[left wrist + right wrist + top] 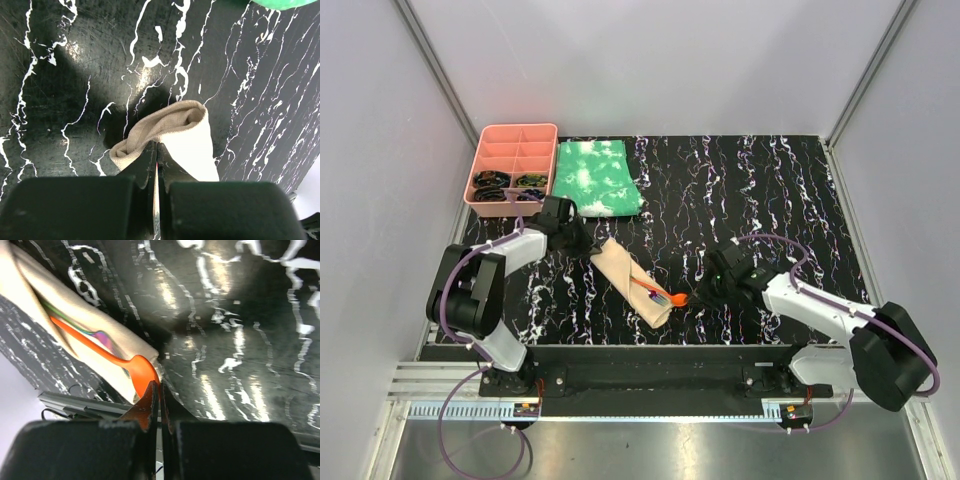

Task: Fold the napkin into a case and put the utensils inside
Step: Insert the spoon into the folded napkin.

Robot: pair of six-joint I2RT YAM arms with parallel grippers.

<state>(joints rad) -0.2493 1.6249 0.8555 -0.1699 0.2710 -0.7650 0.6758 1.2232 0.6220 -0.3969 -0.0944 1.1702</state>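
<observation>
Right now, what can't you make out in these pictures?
- Right wrist view: the napkin fold hides the handle end of the orange spoon and most of the second utensil.
- Left wrist view: the body of the left tool covers all but one napkin end.
- Top view: the dark contents of the pink tray are too small to name.

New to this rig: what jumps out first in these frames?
The tan napkin, folded into a long case, lies near the front of the table, with the orange spoon poking out of its near end. The right gripper is shut on that spoon's head, while the left gripper pinches the napkin's far end. A green-and-white cloth lies at the back, left of centre.
</observation>
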